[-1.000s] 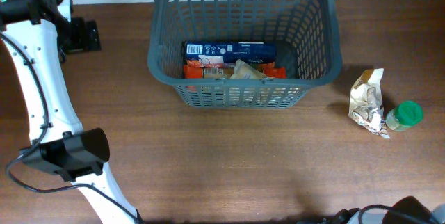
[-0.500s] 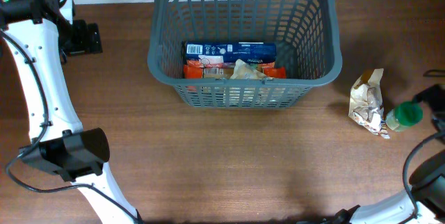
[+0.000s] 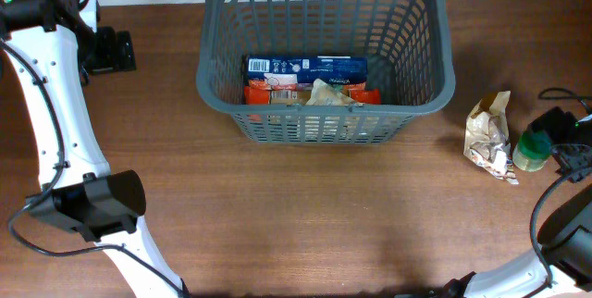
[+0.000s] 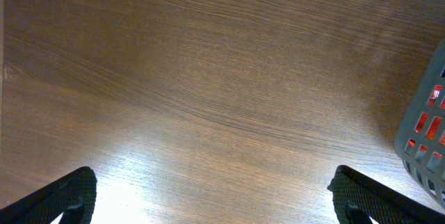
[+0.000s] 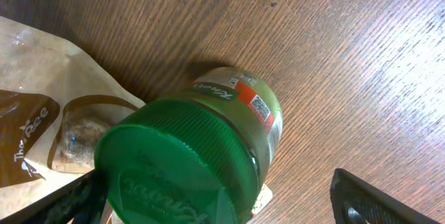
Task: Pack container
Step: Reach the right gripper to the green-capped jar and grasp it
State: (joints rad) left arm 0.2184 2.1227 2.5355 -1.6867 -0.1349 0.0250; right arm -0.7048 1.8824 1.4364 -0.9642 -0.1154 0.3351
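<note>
The right gripper [image 5: 222, 202] has moved in over the green-lidded jar [image 5: 201, 140], jaws apart astride it. The left gripper [image 4: 212, 200] is unchanged, jaws apart. The basket [image 3: 324, 128] stays far-centre on the tabletop [image 3: 305, 219].

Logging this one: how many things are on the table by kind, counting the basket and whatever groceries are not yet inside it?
Grey basket: 1
Green-lidded jar: 1
Brown paper pouch: 1
Total: 3
The packages inside the basket are already put away, so they are not counted.
</note>
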